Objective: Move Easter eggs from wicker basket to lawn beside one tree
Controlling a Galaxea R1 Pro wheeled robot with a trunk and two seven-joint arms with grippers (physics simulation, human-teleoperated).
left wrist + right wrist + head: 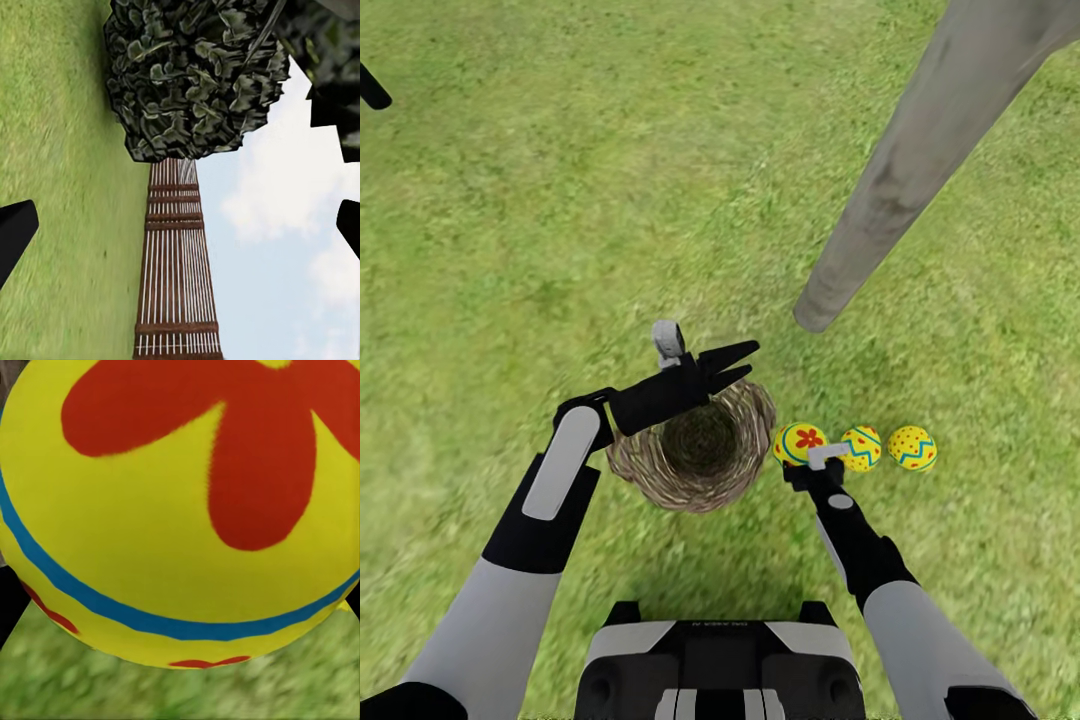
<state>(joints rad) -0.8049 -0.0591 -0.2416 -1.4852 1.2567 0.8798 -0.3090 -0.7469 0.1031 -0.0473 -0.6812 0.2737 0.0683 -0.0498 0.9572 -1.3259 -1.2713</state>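
Head view: I'm looking down on the lawn (510, 220). The basket (705, 447) sits in the grass right ahead of my base, and I can see no egg inside it. Three eggs lie in a row on the grass just right of it: the flower egg (798, 441) beside the rim, the middle egg (862, 447) next to it, the dotted egg (912, 448) at the far end. The grey trunk (920, 160) meets the ground a little beyond them. My left gripper (735, 365) hangs over the basket's far rim, jaws parted, nothing between them. My right gripper (812, 462) is right at the flower egg; from here I cannot tell if it is closed on it or just beside it.

Left wrist: black fingertips (15, 234) wide apart at the frame's edges, empty. Past them I see grass, a slatted wooden fence (176, 277), dark foliage (195, 75) and sky.

Right wrist: the flower egg (180, 510) very close, red flower, blue band, blurred grass under it. Grip state: I cannot tell.
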